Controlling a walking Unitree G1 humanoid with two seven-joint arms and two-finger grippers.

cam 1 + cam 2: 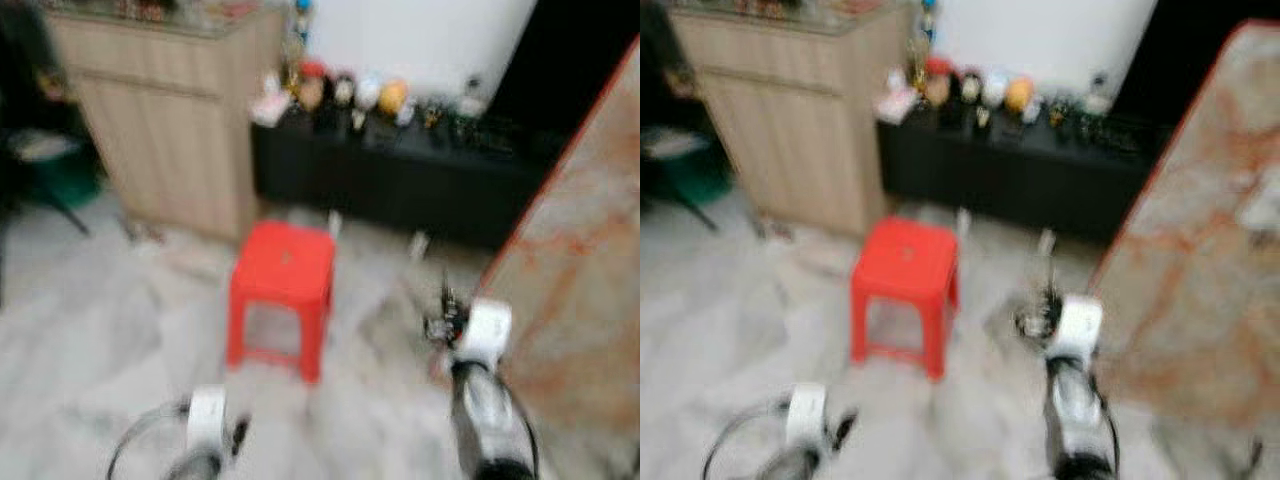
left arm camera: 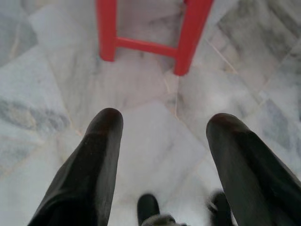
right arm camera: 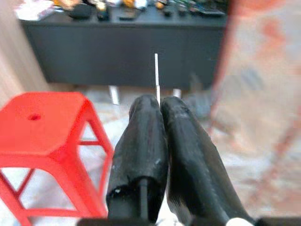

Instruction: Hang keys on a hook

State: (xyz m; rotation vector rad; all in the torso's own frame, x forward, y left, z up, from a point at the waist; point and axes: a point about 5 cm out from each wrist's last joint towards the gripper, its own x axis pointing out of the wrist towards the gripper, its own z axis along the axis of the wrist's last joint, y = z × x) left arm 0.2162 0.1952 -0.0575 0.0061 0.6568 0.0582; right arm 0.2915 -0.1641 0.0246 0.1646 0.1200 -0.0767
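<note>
My right gripper (image 3: 160, 101) is shut, its two black fingers pressed together, and I see a thin, pale object sticking out from between them in the right wrist view. In the blurred left eye view it is held up to the right of a red plastic stool (image 1: 283, 265), and a small dark shape at its tip (image 1: 443, 318) is too blurred to identify. My left gripper (image 2: 164, 122) stands open over the marble floor, just short of the stool's legs (image 2: 190, 35). The left arm (image 1: 205, 425) hangs low at the picture's lower left.
A low black sideboard (image 1: 400, 185) with small figurines (image 1: 345, 92) lines the far wall. A light wooden cabinet (image 1: 170, 120) stands to its left. A tall marbled panel with a red edge (image 1: 590, 290) rises close on my right. Something dark (image 1: 30, 150) sits far left.
</note>
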